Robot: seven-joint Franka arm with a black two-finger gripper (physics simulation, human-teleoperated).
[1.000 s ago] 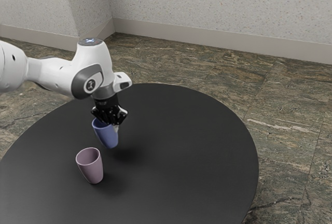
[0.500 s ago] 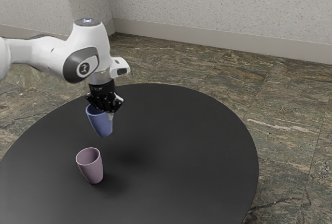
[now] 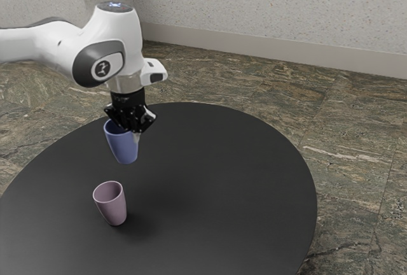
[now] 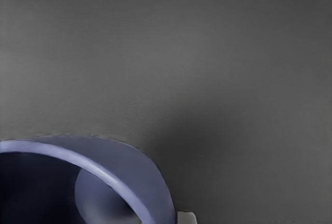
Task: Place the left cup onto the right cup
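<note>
Round black table, marbled floor, speckled walls.
Item one: blue cup, mouth up, rim pinched in our gripper, held clear above the table.
Item two: mauve cup, upright on the table, apart from the blue one.
Step, we judge: carrying.
Next move: centre the blue cup over the mauve mouth, then lower.

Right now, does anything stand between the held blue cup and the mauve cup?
Nothing visible does. The tool holds the blue plastic cup aloft; only bare black round table separates it from the upright mauve cup.
</note>
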